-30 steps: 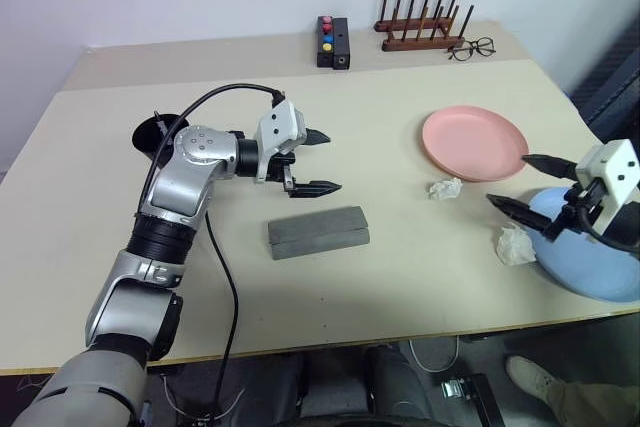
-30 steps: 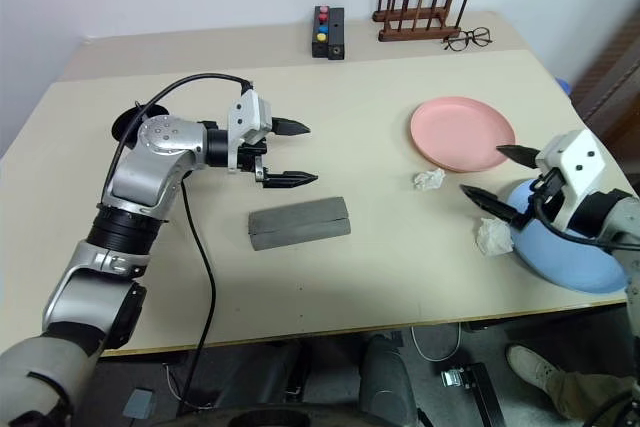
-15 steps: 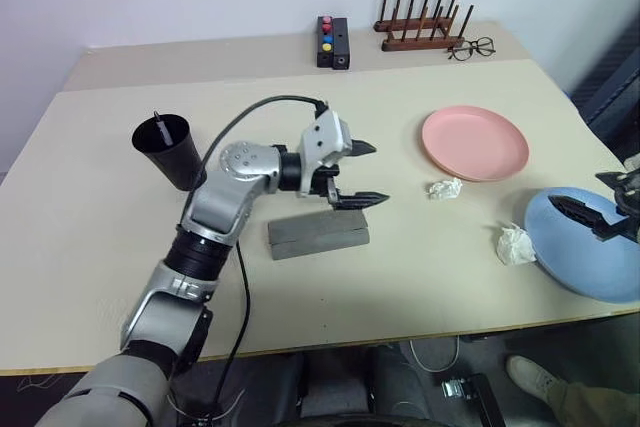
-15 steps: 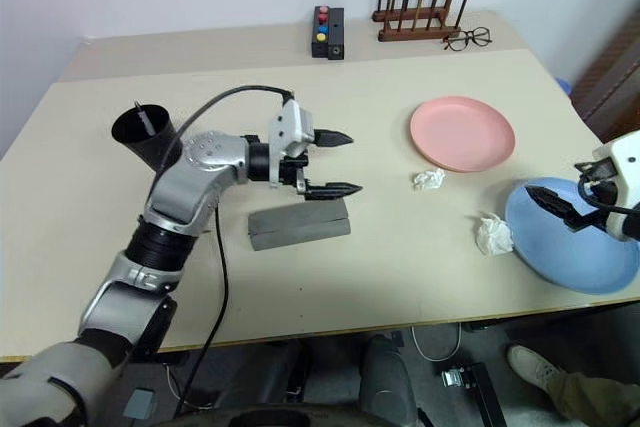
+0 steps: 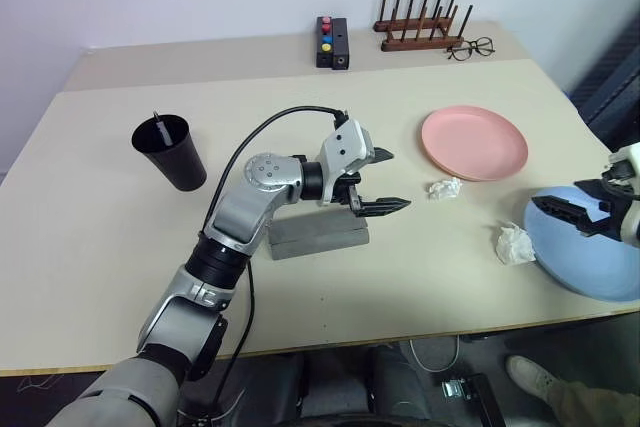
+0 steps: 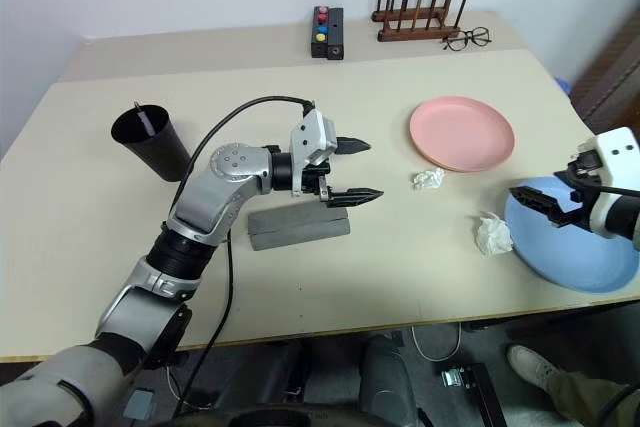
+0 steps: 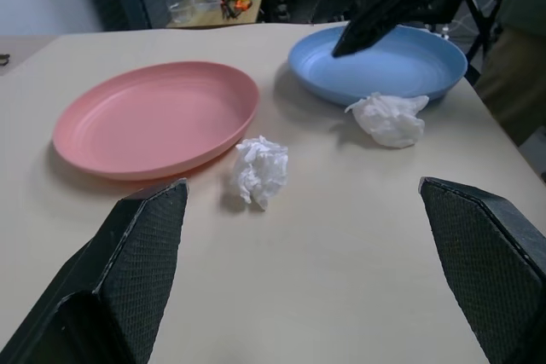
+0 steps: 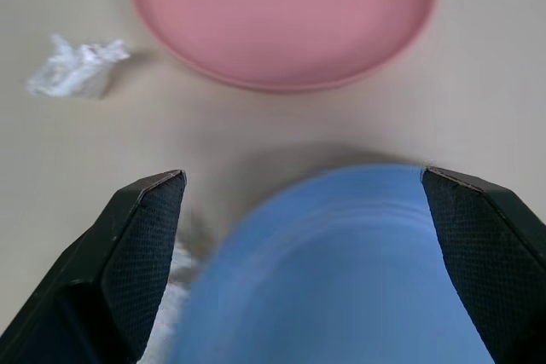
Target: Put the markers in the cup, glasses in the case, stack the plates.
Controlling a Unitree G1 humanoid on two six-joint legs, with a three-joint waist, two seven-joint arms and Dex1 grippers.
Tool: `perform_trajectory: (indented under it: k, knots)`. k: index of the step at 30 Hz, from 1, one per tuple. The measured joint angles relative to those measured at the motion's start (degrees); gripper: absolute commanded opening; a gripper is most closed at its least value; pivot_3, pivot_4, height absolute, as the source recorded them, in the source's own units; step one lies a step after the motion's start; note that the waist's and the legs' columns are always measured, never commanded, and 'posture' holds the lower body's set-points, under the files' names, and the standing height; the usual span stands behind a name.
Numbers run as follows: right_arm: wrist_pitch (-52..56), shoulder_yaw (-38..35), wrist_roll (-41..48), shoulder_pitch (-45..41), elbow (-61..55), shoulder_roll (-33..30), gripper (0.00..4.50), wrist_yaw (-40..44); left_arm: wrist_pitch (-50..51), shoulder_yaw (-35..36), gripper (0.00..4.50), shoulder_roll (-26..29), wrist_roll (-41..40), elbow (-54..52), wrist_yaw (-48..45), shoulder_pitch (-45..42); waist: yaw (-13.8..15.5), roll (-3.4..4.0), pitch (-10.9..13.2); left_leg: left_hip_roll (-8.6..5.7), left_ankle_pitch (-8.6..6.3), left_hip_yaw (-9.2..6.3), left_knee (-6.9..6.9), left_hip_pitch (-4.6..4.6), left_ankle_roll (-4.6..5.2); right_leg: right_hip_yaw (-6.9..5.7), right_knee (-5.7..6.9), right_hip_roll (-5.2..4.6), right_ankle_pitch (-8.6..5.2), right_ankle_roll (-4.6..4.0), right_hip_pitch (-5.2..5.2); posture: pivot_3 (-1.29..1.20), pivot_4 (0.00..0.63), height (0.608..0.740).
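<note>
Plate stacking pending

Left claw (image 5: 385, 182) swung over the grey case (image 5: 318, 233), spread empty; right claw (image 6: 545, 194) gaping above blue plate (image 6: 575, 257), pink plate (image 5: 474, 142) at eleven o'clock.

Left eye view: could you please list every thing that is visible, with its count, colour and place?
Round shallow plates: 2; salmon pink plate right of centre, light blue plate at the table's right front edge.
Closed rectangular case: 1, grey, table centre, under the left arm.
Tall tapered cup: 1, black, left side, a thin marker standing inside.
Crumpled paper balls: 2, white, one in front of the pink plate, one beside the blue plate.
Wooden peg rack: 1, brown, far edge.
Wire-framed spectacles: 1, dark, beside the rack.
Button box: 1, black, far edge.
Table: 1, beige.
Left gripper: open, above the table's centre.
Right gripper: open, over the blue plate.
</note>
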Motion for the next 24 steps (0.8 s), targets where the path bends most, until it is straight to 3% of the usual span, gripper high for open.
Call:
perform_trajectory:
  k: [5,14,20,24]
  knots:
    - [3.14,4.00,-0.22,-5.02,1.98,1.32,4.50,-3.21,0.31,-0.40,4.44,-0.15,0.23,-0.28,1.32,0.00,-0.01,0.01,0.00,0.00,0.00,0.00,-0.01,0.00,0.00,0.00,0.00,0.00,0.00,0.00,-0.01,0.00,0.150,0.740]
    - [2.71,5.23,-0.79,-4.61,2.56,1.04,4.50,-3.75,0.63,-1.85,4.44,-0.02,0.52,-2.02,2.77,0.07,0.00,0.01,0.00,0.00,0.00,0.00,-0.01,0.00,0.00,0.00,0.00,0.01,0.00,0.00,-0.01,0.00,0.150,0.740]
    - [-11.34,-3.94,-1.38,12.94,-3.11,-4.53,4.50,11.55,0.67,-2.12,4.44,0.12,0.51,-2.07,3.69,0.50,1.20,0.03,-0.01,-0.01,-0.02,0.05,0.00,0.00,0.03,0.00,-0.04,0.03,0.02,0.04,0.00,0.00,0.150,0.740]
    - [-14.01,-11.94,-0.80,20.57,-6.68,-6.20,4.50,19.97,0.55,-2.23,4.44,-0.27,0.48,-1.87,3.76,0.83,1.31,-0.01,0.01,0.01,-0.03,0.06,0.01,0.05,0.04,0.01,-0.05,0.05,0.03,0.06,0.07,0.00,0.150,0.740]
